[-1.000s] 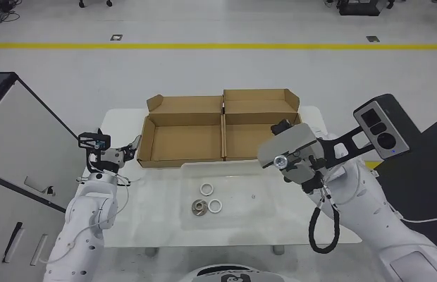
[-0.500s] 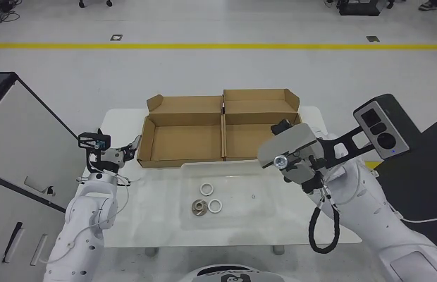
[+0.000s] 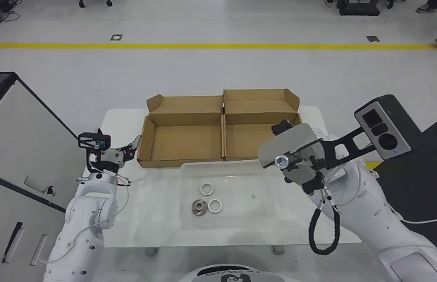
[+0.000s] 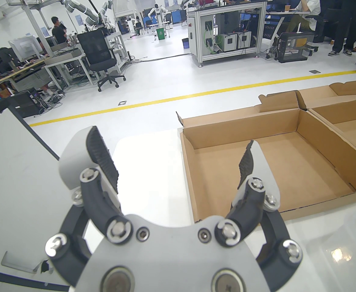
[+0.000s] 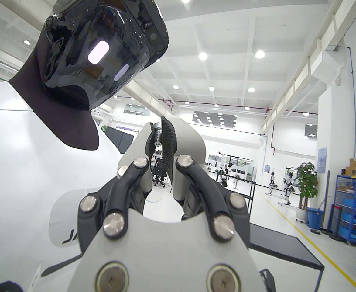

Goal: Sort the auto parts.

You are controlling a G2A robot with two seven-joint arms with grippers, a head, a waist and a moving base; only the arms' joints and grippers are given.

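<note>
Two white rings [image 3: 206, 189] [image 3: 215, 206] and a grey metal disc part [image 3: 199, 207] lie together in a clear plastic tray on the white table [image 3: 155, 211], in front of two open cardboard boxes. My left gripper [image 3: 127, 149] [image 4: 173, 144] is open and holds nothing, just off the left box's [image 3: 183, 141] [image 4: 241, 129] near left corner. My right gripper [image 3: 280, 161] [image 5: 159, 126] is raised in front of the right box [image 3: 257, 137], pointing up at the robot's head. It is shut on a small dark ribbed metal part [image 5: 157, 133] with a shiny end.
Both boxes look bare inside, and the right box [image 4: 348, 113] touches the left one. A tiny speck [image 3: 254, 195] lies in the clear tray right of the rings. A grey panel [image 3: 21, 141] stands off the table's left side.
</note>
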